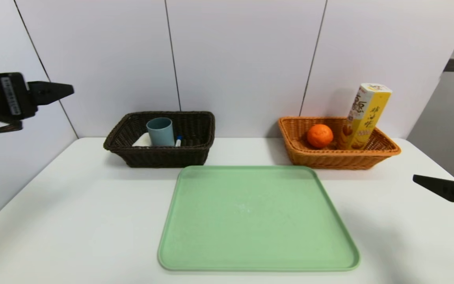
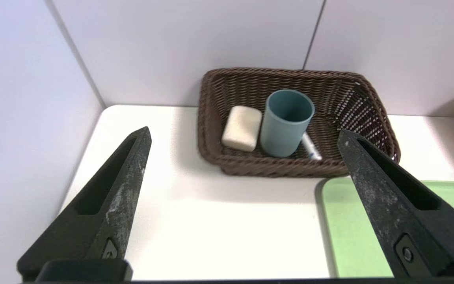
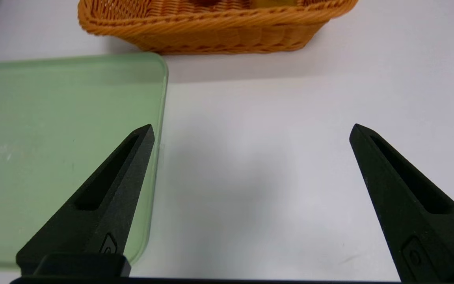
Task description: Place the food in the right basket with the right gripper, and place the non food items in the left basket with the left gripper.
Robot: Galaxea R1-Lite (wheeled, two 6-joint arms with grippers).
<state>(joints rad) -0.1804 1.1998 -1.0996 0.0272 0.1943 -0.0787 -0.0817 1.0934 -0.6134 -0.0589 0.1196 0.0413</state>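
Observation:
The dark brown left basket (image 1: pixel 195 152) (image 2: pixel 376 118) holds a blue-grey cup (image 1: pixel 160 131) (image 2: pixel 286 122), a cream soap bar (image 1: pixel 143 140) (image 2: pixel 242 127) and a white pen (image 1: pixel 178 141) (image 2: pixel 310 146). The orange right basket (image 1: pixel 302 156) (image 3: pixel 219 27) holds an orange (image 1: pixel 319 135) and a tall yellow snack box (image 1: pixel 365 116) leaning upright. My left gripper (image 1: pixel 67 90) (image 2: pixel 244 134) hangs open and empty, high at the far left, short of its basket. My right gripper (image 1: pixel 418 179) (image 3: pixel 252 128) is open and empty, low over the table at the right.
A light green tray (image 1: pixel 258 217) (image 2: pixel 369 228) (image 3: pixel 53 138) lies bare in the middle of the white table (image 1: pixel 73 205), in front of both baskets. White wall panels (image 1: pixel 242 59) close off the back and the left side.

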